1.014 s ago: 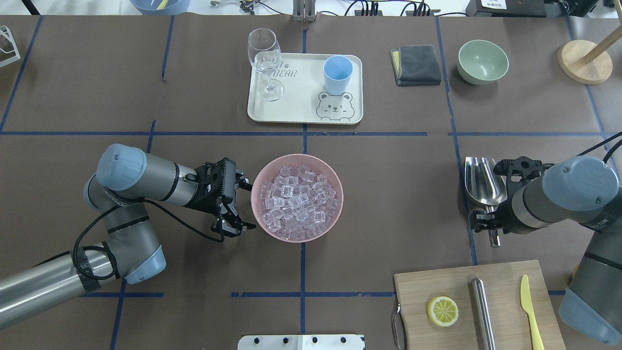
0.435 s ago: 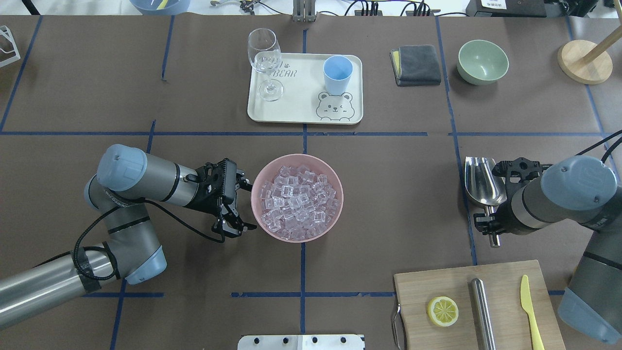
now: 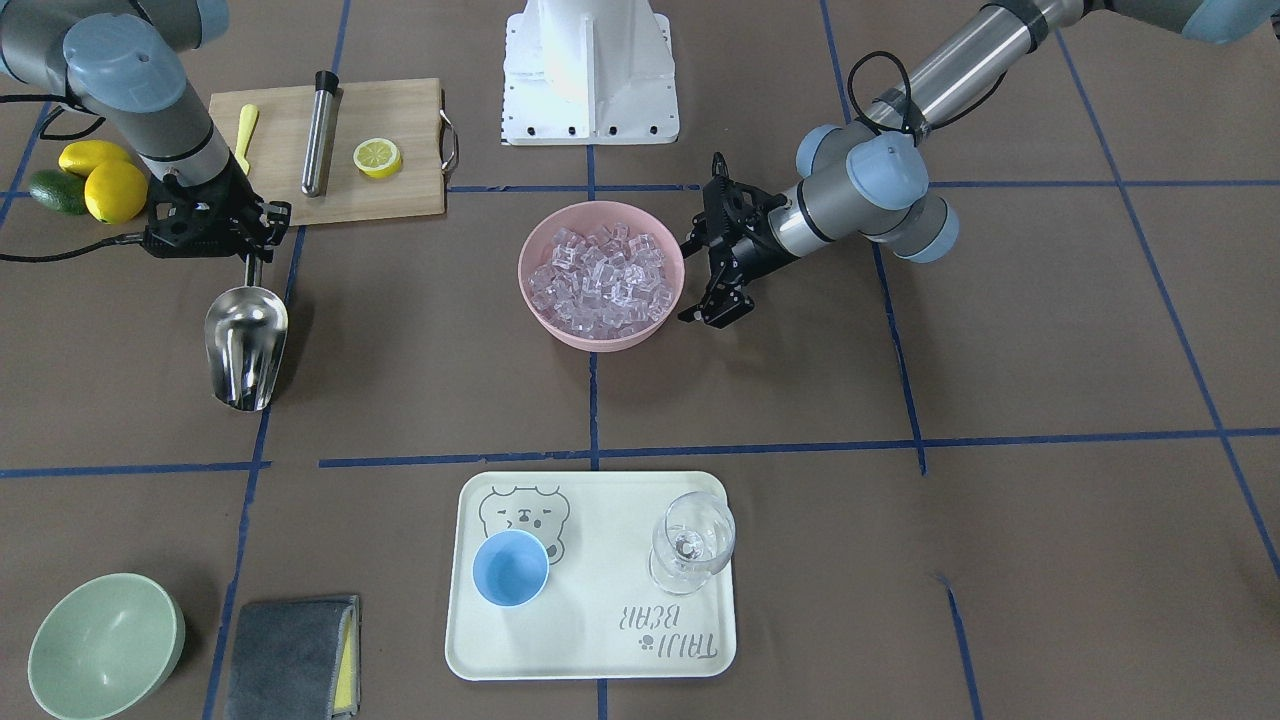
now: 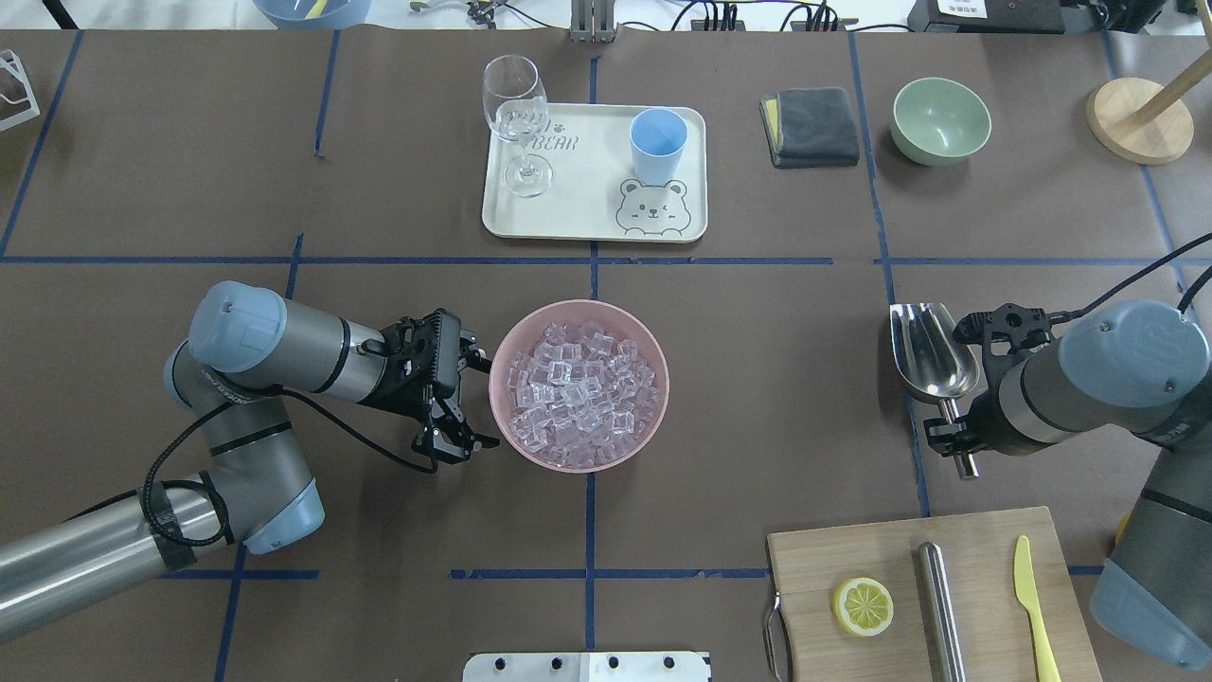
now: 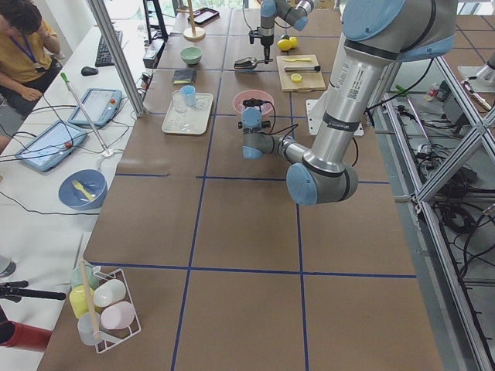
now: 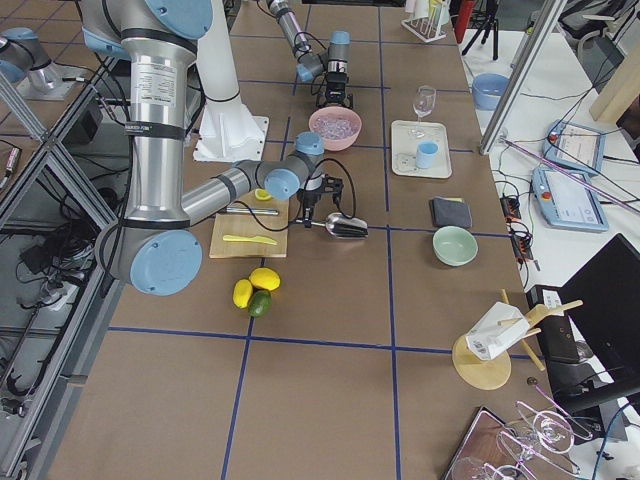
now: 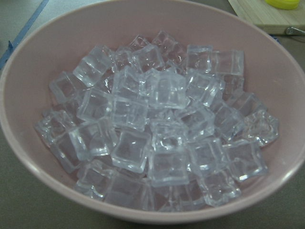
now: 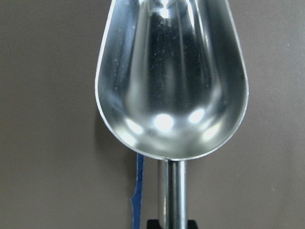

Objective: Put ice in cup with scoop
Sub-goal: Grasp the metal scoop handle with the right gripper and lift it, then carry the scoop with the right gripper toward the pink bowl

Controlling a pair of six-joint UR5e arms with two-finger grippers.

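The pink bowl (image 7: 28,62) filled the view, heaped with clear ice (image 7: 157,129) cubes. A wooden board corner (image 7: 267,16) bearing a yellow object (image 7: 287,3) lay beyond its rim.

Brown table (image 4: 757,379) gridded with blue tape, pink bowl (image 3: 600,340) at centre, cream bear tray (image 4: 587,199), wooden cutting board (image 4: 985,559), green bowl (image 4: 940,118), folded grey cloth (image 4: 810,125), lemons (image 3: 115,190), avocado (image 3: 55,192).

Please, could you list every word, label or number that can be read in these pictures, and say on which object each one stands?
"BEAR": printed on the cream tray, clear in the overhead and front-facing views.
"TAIJI": the word before it on the same tray, as best I can read it; in the overhead view the wine glass covers it.
White sticker on the left arm: too small to read.
Nothing else is readable.
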